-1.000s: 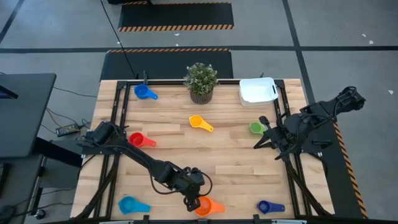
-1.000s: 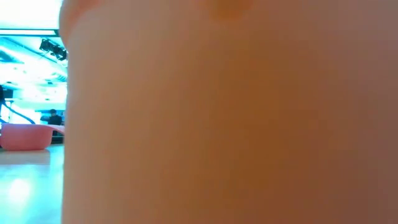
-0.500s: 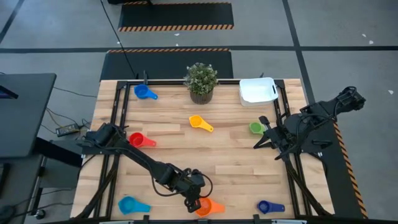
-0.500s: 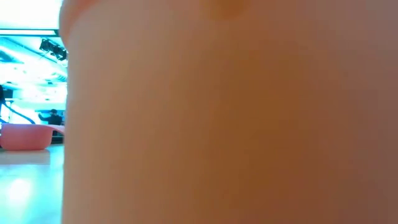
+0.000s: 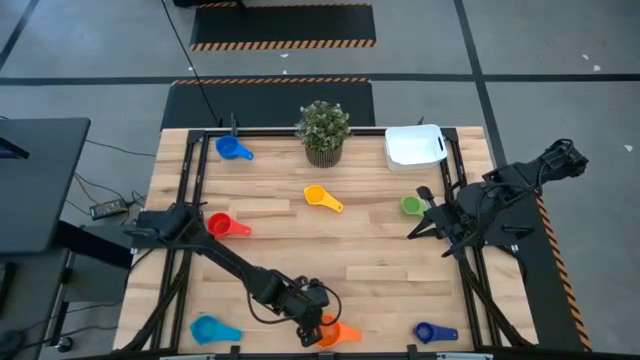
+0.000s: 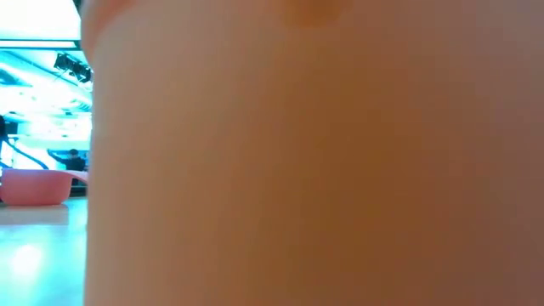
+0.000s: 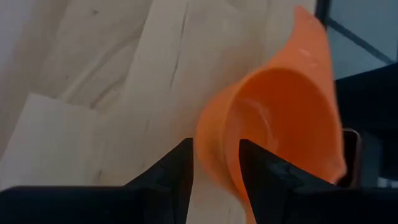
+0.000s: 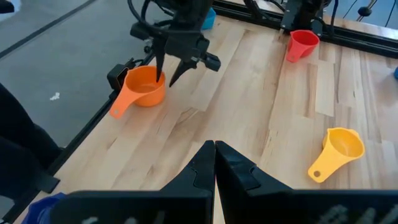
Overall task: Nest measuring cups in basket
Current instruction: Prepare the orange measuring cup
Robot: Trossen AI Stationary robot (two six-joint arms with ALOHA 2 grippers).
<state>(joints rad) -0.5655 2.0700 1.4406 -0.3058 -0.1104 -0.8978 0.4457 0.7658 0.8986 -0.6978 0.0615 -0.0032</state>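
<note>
A pale wooden table (image 5: 380, 255) stands on a grey floor, with a potted plant (image 5: 323, 130) at its far edge. Compared with a second ago, the left gripper (image 5: 312, 327) has shifted slightly toward the near edge and now straddles the wall of the orange cup (image 5: 333, 332), one finger (image 7: 177, 171) outside, the other inside the bowl, jaws spread and not clamped. The right gripper (image 5: 422, 213) has not moved; it hovers just beside the green cup (image 5: 410, 206), fingers pressed together and holding nothing.

The white basket (image 5: 414, 146) sits in the far right corner with no cup in it. The orange cup, light blue cup (image 5: 207, 329) and dark blue cup (image 5: 428, 332) lie right along the near edge. The blue cup (image 5: 233, 149) sits far left, the red cup (image 5: 221, 224) left, the yellow cup (image 5: 319, 197) in the middle, with bare wood between them.
</note>
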